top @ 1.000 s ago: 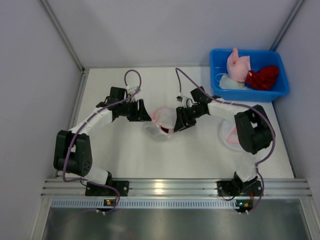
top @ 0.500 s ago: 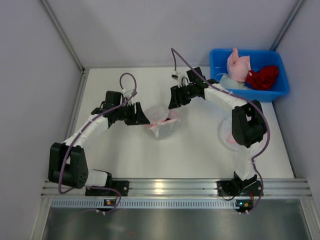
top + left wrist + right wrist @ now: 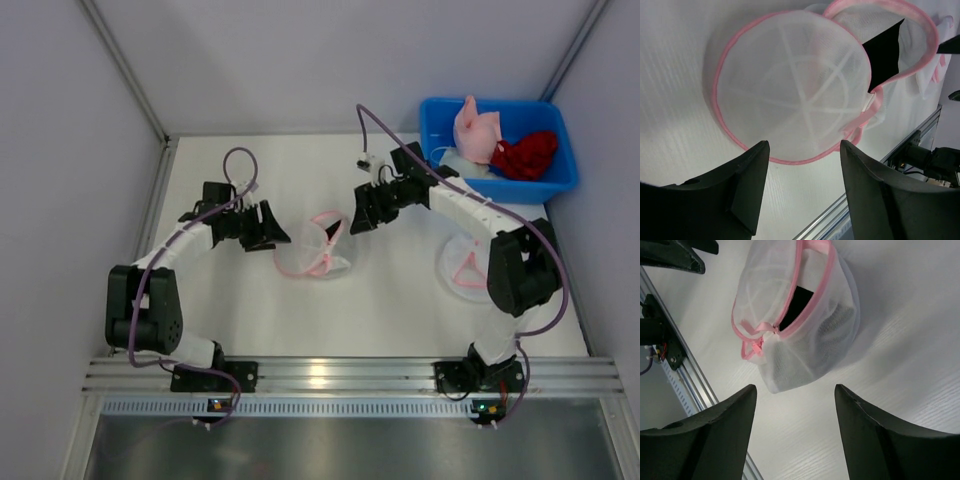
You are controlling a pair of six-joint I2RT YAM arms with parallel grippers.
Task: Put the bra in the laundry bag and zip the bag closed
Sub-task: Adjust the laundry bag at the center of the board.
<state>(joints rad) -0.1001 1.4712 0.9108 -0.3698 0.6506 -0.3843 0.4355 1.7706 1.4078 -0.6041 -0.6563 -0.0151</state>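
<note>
Two end effectors (image 3: 273,231) (image 3: 358,217) gape beside one laundry bag (image 3: 310,254)

1. The laundry bag (image 3: 312,248) sits mid-table between both grippers, with bare table (image 3: 390,300) open on its near and far sides.
2. The left gripper (image 3: 280,230) stands just left of the bag, apart from it, with its fingers spread. The right gripper (image 3: 360,222) stands off the bag's far right, also apart and spread.
3. A blue bin (image 3: 500,190) of cloth fills the far right corner.
4. A flat mesh disc (image 3: 460,268) lies on the right — beside the right arm's elbow.
5. Walls (image 3: 70,150) close the left, far and right sides — a metal rail (image 3: 330,372) runs along the near edge.
</note>
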